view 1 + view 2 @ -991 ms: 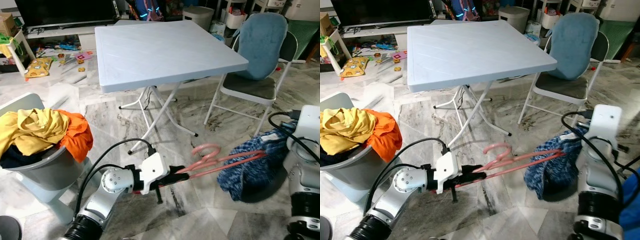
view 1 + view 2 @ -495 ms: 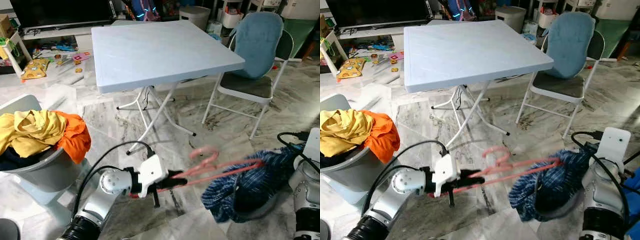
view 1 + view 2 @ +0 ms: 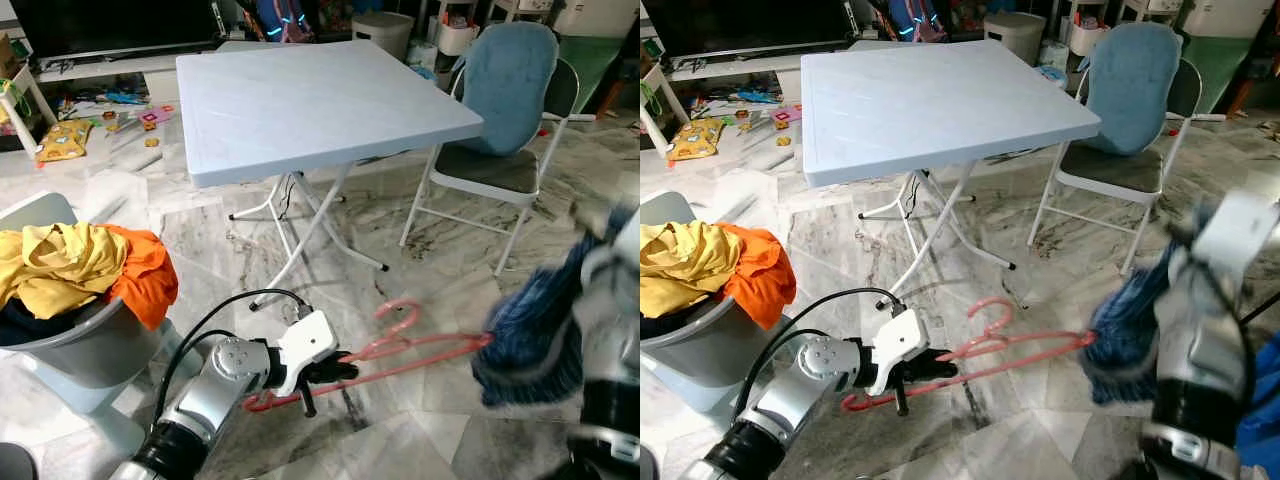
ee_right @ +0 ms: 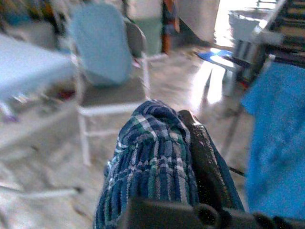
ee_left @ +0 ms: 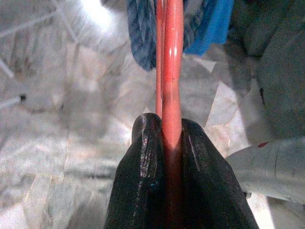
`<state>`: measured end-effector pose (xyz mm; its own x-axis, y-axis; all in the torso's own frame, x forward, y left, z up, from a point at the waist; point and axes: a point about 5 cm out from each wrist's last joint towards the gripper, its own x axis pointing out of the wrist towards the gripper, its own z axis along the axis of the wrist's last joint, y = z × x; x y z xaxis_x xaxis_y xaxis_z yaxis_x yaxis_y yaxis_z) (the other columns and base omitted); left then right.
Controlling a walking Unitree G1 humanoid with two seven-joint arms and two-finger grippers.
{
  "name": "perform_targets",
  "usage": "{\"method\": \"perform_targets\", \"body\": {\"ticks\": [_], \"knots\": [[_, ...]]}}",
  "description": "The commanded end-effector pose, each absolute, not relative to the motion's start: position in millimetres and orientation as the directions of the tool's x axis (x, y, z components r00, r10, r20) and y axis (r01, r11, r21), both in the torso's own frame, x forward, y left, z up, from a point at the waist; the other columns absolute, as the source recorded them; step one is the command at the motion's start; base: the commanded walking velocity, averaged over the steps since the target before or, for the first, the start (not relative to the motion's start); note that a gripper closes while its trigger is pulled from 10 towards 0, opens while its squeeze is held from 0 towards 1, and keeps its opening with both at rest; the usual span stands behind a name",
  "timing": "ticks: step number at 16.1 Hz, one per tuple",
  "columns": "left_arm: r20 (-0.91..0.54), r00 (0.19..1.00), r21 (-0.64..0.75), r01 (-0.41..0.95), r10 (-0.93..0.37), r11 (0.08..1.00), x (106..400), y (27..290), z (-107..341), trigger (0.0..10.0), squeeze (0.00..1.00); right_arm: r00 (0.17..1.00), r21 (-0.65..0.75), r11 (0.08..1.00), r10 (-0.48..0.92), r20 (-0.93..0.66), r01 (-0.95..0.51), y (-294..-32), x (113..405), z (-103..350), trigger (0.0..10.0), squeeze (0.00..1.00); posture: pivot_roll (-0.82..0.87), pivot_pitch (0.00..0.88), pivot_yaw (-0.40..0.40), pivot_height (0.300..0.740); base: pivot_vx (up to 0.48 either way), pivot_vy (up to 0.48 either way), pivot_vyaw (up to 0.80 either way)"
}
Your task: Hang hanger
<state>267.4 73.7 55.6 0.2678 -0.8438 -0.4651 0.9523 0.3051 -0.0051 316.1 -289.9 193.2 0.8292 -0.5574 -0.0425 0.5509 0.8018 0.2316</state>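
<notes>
Pink plastic, the hanger (image 3: 400,352) lay nearly level above the marble floor (image 3: 400,280), its hook (image 3: 398,315) curled upward toward the folding table (image 3: 320,95). The left gripper (image 3: 335,372) was clamped on one end of the hanger, and in the left wrist view its two black fingers (image 5: 143,191) pressed tight against the pink bar (image 5: 171,95) from either side. The far end of the hanger ran into a blue plaid garment (image 3: 540,335), which hung bunched at the robot's right. The right gripper (image 4: 195,157) held that garment; the right wrist view showed checked cloth (image 4: 152,162) heaped over a dark finger (image 4: 202,162), so the fingers were closed on the fabric, though the right arm itself was blurred in the head views. At the robot's left stood a grey laundry basket (image 3: 85,350) piled with yellow cloth (image 3: 60,270) and orange cloth (image 3: 145,280). To the right of the table sat a folding chair (image 3: 500,170) with a blue cover over its back (image 3: 515,85). Toys lay scattered on the floor (image 3: 65,140) by a low white television stand (image 3: 110,65). A bright blue fabric (image 4: 276,138) hung near the right gripper in the right wrist view.
</notes>
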Motion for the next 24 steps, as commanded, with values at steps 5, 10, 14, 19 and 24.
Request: {"method": "perform_targets", "body": {"ticks": [5, 10, 14, 19, 24], "knots": [[-0.244, 0.478, 0.067, 0.876, -0.844, 0.477, 290.9, 60.5, 89.2, 0.0, 0.0, 0.798, 0.081, 0.794, -0.597, -0.084, 0.603, -303.3, 295.7, 174.5, 0.0, 0.0, -0.01, 0.0, -0.023, 0.74, 0.0, 0.0, 0.0], [-0.02, 0.348, -0.126, 0.929, -0.937, 0.348, 267.5, 62.8, 114.7, 0.0, 0.0, 0.607, -0.058, 0.613, -0.789, -0.094, 0.788, -343.5, 255.0, 145.7, 0.0, 0.0, 0.02, 0.0, -0.017, 0.74, 0.0, 0.0, 0.0], [-0.003, 0.427, -0.123, 0.897, -0.904, 0.424, 277.5, 64.0, 123.7, 0.0, 0.0, 0.609, -0.039, 0.62, -0.779, -0.149, 0.783, -328.5, 258.6, 123.8, 0.0, 0.0, 0.03, 0.0, -0.006, 0.74, 0.0, 0.0, 0.0], [-0.089, 0.834, 0.145, 0.552, -0.545, 0.821, 311.2, 94.5, 112.0, 10.0, 0.0, 0.793, -0.059, 0.806, -0.591, -0.149, 0.589, -299.1, 246.2, 112.2, 0.0, 0.0, 0.02, 0.0, -0.004, 0.74, 0.0, 0.0, 0.0], [-0.148, 0.901, 0.145, 0.428, -0.408, 0.892, 313.1, 112.9, 98.0, 10.0, 0.0, 0.93, -0.074, 0.934, -0.356, -0.093, 0.35, -263.7, 234.1, 121.3, 0.0, 0.0, 0.02, 0.0, 0.015, 0.74, 0.0, 0.0, 0.0]]}}
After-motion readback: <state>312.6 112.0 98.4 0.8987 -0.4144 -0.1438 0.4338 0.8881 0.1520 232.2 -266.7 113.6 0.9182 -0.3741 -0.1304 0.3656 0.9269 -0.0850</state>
